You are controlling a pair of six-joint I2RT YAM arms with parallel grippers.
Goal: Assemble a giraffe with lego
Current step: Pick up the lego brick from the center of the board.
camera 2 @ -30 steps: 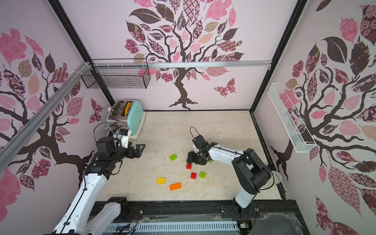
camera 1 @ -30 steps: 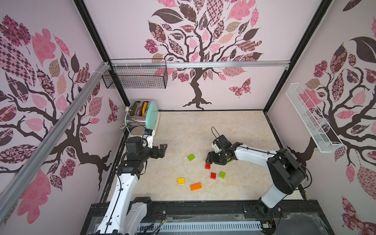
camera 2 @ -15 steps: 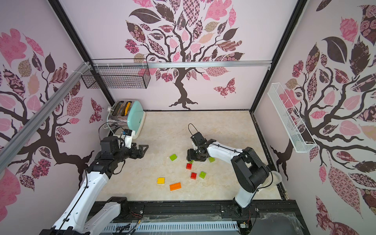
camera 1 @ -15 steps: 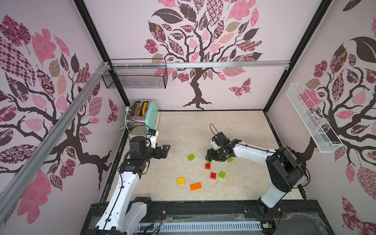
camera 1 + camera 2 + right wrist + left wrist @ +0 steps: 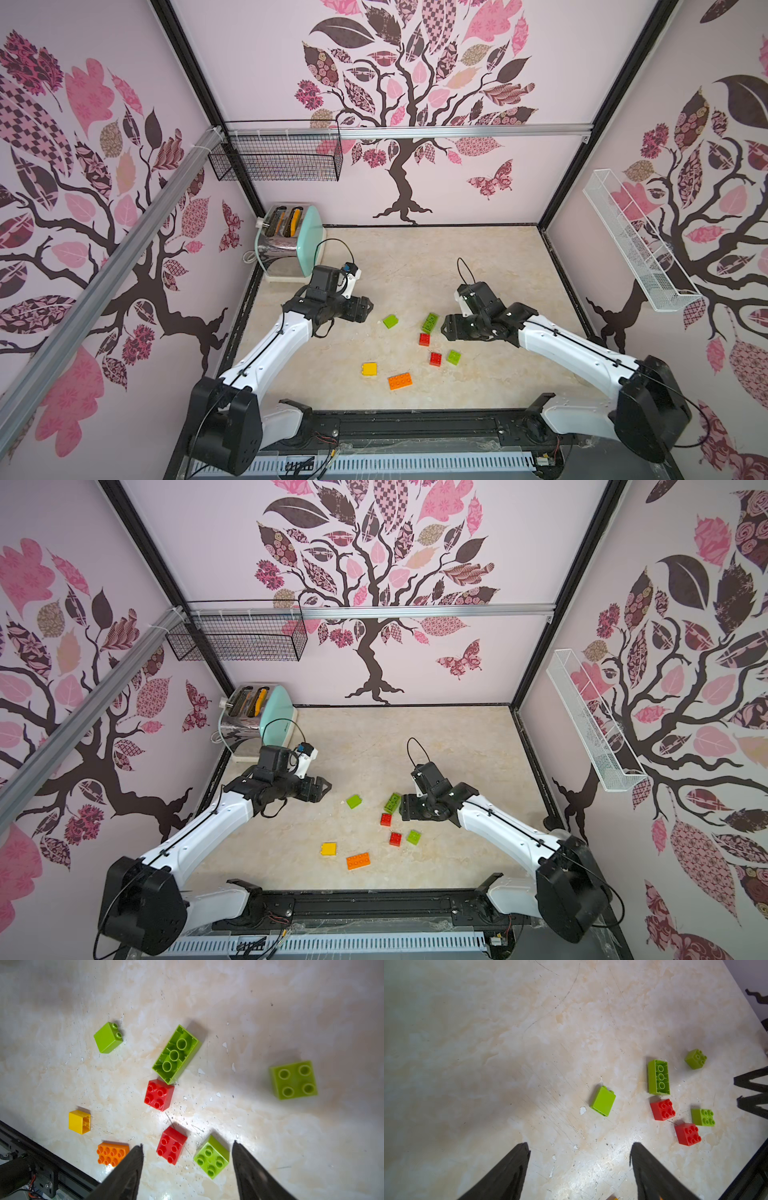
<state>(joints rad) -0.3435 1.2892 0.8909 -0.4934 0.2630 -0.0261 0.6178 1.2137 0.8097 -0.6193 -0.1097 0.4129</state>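
The left gripper (image 5: pixel 366 309) (image 5: pixel 325 789) (image 5: pixel 579 1146) hung over the table (image 5: pixel 415 266) left of the frame's centre in both top views. Its jaws stood wide apart, and its wrist view showed only bare tabletop between the black fingers (image 5: pixel 508 1172). The right gripper (image 5: pixel 445 328) (image 5: pixel 401 808) (image 5: pixel 188 1145) sat right of centre, low over the table. It was also spread wide and gripped nothing, and its tips were just beside one end of a long green brick (image 5: pixel 431 322).

The bricks lay loose in the lower middle of the frame, none joined to another. The long green brick lay hollow side up. To its left, apart from it, a small green brick (image 5: pixel 390 321) lay on its side. Just below the long one stood a red brick (image 5: pixel 424 339), studs up. Lower right of that was a second red brick (image 5: pixel 435 358), with a square green brick (image 5: pixel 454 356) just beside it on the right. Nearer the bottom edge a yellow brick (image 5: pixel 369 369) lay on its side, and an orange brick (image 5: pixel 400 380), longer and studs up, lay near it to the lower right. Another green brick (image 5: pixel 293 1079) (image 5: pixel 695 1059), studs up and apart from the rest, showed only in the wrist views.

A toaster (image 5: pixel 286 245) stood in the table's upper left corner.
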